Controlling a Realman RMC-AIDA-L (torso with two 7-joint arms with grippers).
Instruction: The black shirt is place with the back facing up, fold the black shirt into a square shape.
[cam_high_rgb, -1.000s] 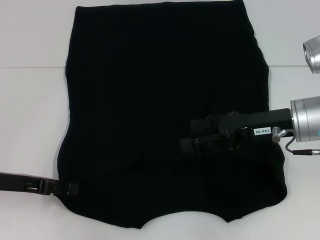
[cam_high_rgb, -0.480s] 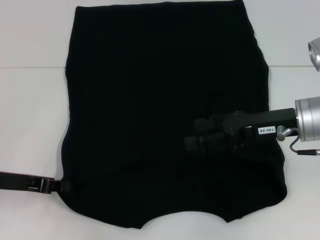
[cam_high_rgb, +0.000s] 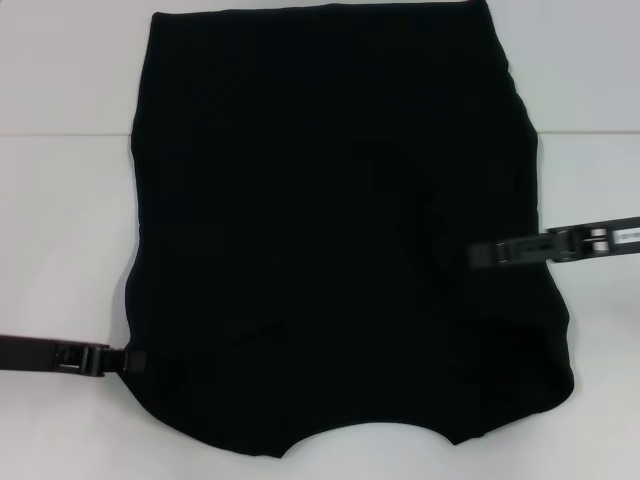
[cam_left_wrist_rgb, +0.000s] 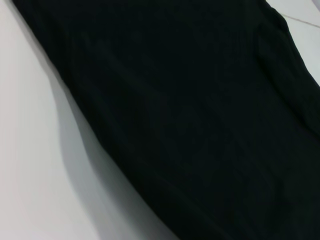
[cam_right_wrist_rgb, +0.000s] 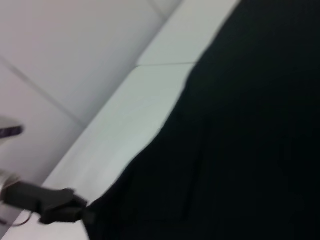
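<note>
Here, head view: one large plain black soft cloth T-shirt (cam_high_rgb: 330, 230), spread flat on a white table (cam_high_rgb: 65, 230), its curved neckline at the near edge and its far hem just inside the top of the picture. Side edges mostly straight; both near corners bulge outward. Bare table shows along both sides, wider on the robot's left. Left gripper (cam_high_rgb: 128, 359), slim and black, reaches in low from the left, its tip touching the shirt's near left edge; its jaws are nearly closed. Right gripper (cam_high_rgb: 490, 254), also slim and black, reaches in from the right, its tip lying over the cloth just inside the right edge; whether its jaws are spread or closed I cannot tell.

Left wrist view: black cloth fills most of the picture, one long edge running diagonally against bare white table, a soft shadow beneath that edge.

Right wrist view: shirt edge against white table, a seam line in the tabletop; the left gripper (cam_right_wrist_rgb: 75, 210) far off, meeting the cloth's edge.
</note>
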